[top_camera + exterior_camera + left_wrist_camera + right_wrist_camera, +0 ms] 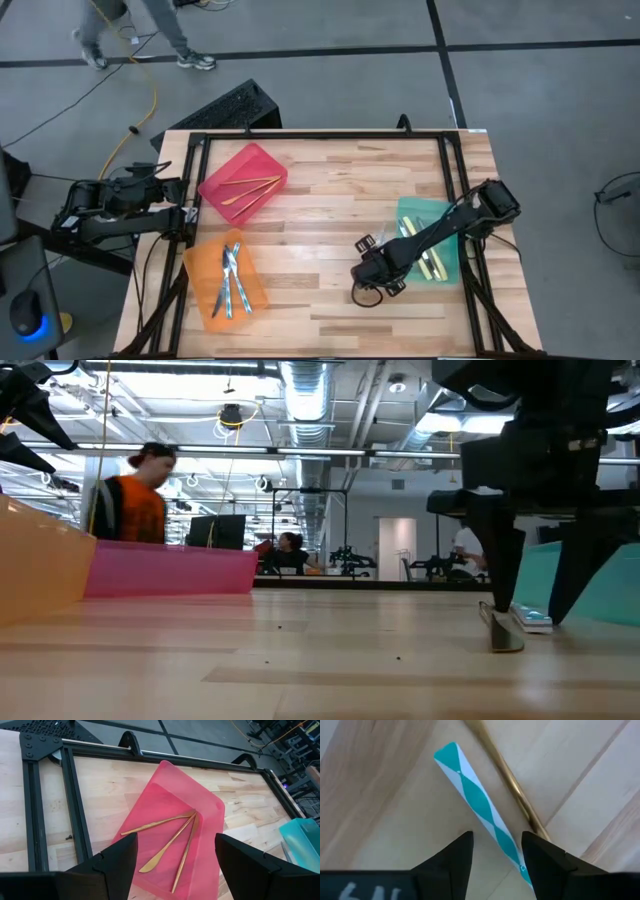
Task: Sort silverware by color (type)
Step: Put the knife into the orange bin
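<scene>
Three bins sit on my table [330,190]. The red bin [243,182], upper left of centre in the high view, holds three gold pieces [170,837], fanned out from one shared end. The orange bin [225,279], lower left, holds silvery-blue pieces [231,280] lying roughly lengthwise. The green bin [432,240], at right, holds yellow-handled pieces [429,258].

My right gripper [372,278] hangs low over bare wood just left of the green bin, jaws parted and gripping nothing. Between my fingertips [455,857] lies a silvery-blue piece [480,802], mirroring teal, and a gold piece [507,777] lies beside it, outside the right finger. Both run diagonally from upper left to lower right of my wrist view, nearly parallel.

My left gripper [175,865] waits spread wide at the table's left edge, facing the red bin.
</scene>
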You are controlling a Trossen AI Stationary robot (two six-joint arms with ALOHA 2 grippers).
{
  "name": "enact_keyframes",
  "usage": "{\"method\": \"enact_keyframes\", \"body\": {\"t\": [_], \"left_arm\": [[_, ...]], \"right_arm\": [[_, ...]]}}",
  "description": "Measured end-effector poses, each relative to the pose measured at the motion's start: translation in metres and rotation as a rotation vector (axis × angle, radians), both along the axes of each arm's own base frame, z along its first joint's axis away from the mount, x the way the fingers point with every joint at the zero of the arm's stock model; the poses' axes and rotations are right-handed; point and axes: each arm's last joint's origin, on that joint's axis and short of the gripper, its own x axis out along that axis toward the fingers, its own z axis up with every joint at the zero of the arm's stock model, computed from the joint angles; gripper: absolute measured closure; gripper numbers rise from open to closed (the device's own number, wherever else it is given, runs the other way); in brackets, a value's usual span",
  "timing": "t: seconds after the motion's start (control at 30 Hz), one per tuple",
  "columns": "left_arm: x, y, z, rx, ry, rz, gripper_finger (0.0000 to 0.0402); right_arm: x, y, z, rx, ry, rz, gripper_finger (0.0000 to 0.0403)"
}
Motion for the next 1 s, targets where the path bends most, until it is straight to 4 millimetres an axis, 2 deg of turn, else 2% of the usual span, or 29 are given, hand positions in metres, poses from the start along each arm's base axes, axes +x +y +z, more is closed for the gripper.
{"method": "enact_keyframes", "body": {"t": [0.17,0.3,0.73,1.0], "left_arm": [[0.000,0.000,0.000,0.000,0.000,0.000,0.0155],[0.000,0.000,0.000,0.000,0.000,0.000,0.0155],[0.000,0.000,0.000,0.000,0.000,0.000,0.0155],[0.000,0.000,0.000,0.000,0.000,0.000,0.0155]], "right_arm": [[-0.003,-0.004,-0.008,0.013,-0.014,-0.056,0.0214],[-0.004,-0.007,-0.010,-0.005,-0.019,-0.102,0.0234],[-0.006,-0.001,-0.012,0.042,-0.028,-0.289,0.0369],[-0.003,0.008,-0.004,0.075,-0.082,-0.375,0.0375]]}}
